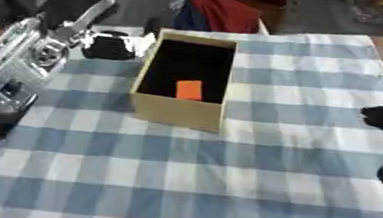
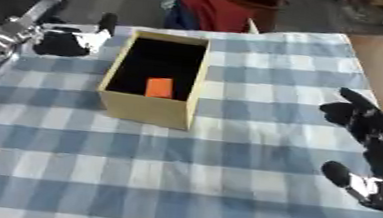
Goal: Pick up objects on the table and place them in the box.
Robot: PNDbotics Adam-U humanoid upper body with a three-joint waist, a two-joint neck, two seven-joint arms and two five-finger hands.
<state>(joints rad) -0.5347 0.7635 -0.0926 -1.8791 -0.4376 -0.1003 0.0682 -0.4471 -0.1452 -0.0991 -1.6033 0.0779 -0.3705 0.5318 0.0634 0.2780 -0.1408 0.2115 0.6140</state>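
Blue-and-white checked cloth covers the table. Left hand hangs open and empty beside the tan box, an orange block lying inside. Right hand rests relaxed, fingers spread, near the right edge.

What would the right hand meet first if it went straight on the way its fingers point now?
Probably nothing close by. The right hand points up and left over bare blue-and-white checked tablecloth; the open tan cardboard box lies further left, likely off that line, though depth is unclear.

The right hand is cut off by the picture's right edge.
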